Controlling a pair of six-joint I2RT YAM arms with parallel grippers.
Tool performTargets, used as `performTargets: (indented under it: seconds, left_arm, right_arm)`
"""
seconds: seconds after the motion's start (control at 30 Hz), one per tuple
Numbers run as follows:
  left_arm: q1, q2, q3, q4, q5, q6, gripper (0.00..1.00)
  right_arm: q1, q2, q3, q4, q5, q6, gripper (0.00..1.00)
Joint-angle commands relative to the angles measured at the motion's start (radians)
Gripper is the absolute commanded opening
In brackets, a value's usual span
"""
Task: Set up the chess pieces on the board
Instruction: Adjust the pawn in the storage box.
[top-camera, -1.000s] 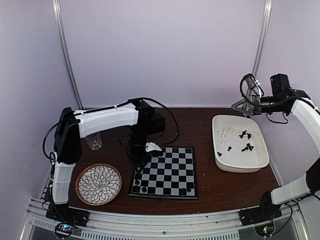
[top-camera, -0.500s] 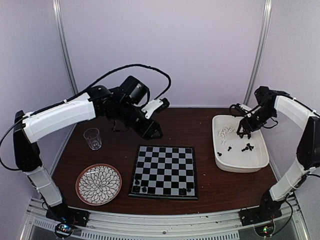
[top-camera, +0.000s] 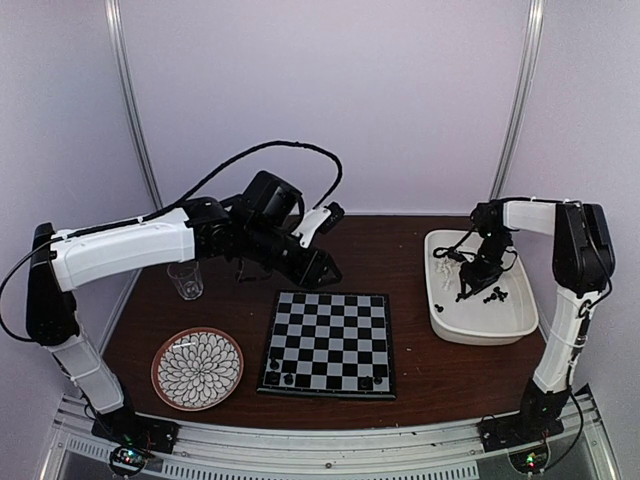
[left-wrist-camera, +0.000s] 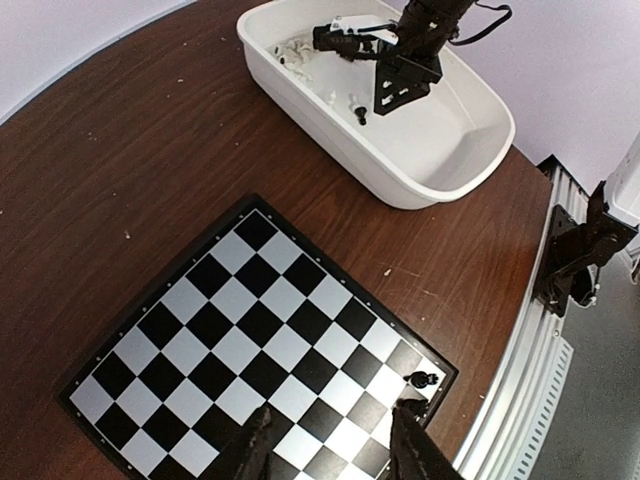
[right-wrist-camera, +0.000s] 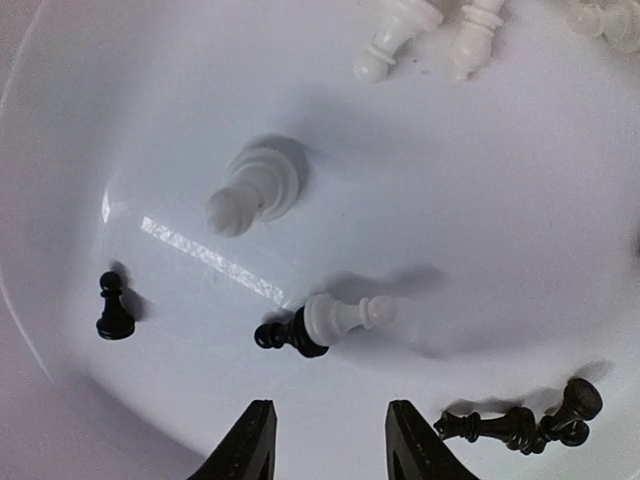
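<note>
The board (top-camera: 330, 345) lies at the table's front middle with a few black chess pieces (top-camera: 289, 379) on its near row; one shows in the left wrist view (left-wrist-camera: 422, 379) at a corner of the board (left-wrist-camera: 260, 330). My left gripper (top-camera: 325, 272) hangs open and empty above the board's far edge (left-wrist-camera: 333, 450). My right gripper (top-camera: 470, 285) is down inside the white tub (top-camera: 480, 335), open and empty (right-wrist-camera: 328, 440). Just ahead of its fingertips lie a white pawn (right-wrist-camera: 340, 315) across a black piece (right-wrist-camera: 280, 333). More black pieces (right-wrist-camera: 520, 425) lie to the right.
A flower-patterned plate (top-camera: 197, 368) sits at the front left, a clear glass (top-camera: 185, 278) behind it. The tub (left-wrist-camera: 400, 150) also holds several white pieces (right-wrist-camera: 255, 190) and a lone black pawn (right-wrist-camera: 114, 308). The right arm reaches over the tub's far side.
My left arm lifted off the board's left side and swung up and back over its far edge. My right gripper came down from above the tub's far side into the tub.
</note>
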Motion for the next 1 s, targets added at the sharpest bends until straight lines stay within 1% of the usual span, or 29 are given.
performTargets:
  seconds: [0.0, 0.13, 0.27, 0.43, 0.8, 0.97]
  left_arm:
    - [-0.003, -0.035, -0.031, 0.041, -0.067, -0.013, 0.40]
    - [-0.002, -0.023, -0.029, 0.040, -0.052, -0.015, 0.40]
    - [-0.002, -0.014, -0.021, 0.041, -0.043, -0.022, 0.40]
    - [-0.002, -0.008, -0.024, 0.041, -0.047, -0.029, 0.40]
    - [-0.002, 0.009, -0.022, 0.041, -0.043, -0.031, 0.40]
    - [-0.002, 0.020, -0.018, 0.042, -0.040, -0.031, 0.40]
  right_arm:
    - [-0.001, 0.022, 0.062, 0.008, -0.004, 0.031, 0.42]
    - [-0.001, 0.059, 0.093, -0.001, -0.040, 0.052, 0.43]
    - [-0.001, 0.088, 0.114, -0.001, -0.038, 0.062, 0.43]
    - [0.000, 0.100, 0.120, 0.004, -0.023, 0.069, 0.38]
    - [0.009, 0.124, 0.118, 0.020, -0.010, 0.077, 0.35]
    - [0.014, 0.120, 0.111, 0.022, -0.006, 0.076, 0.36]
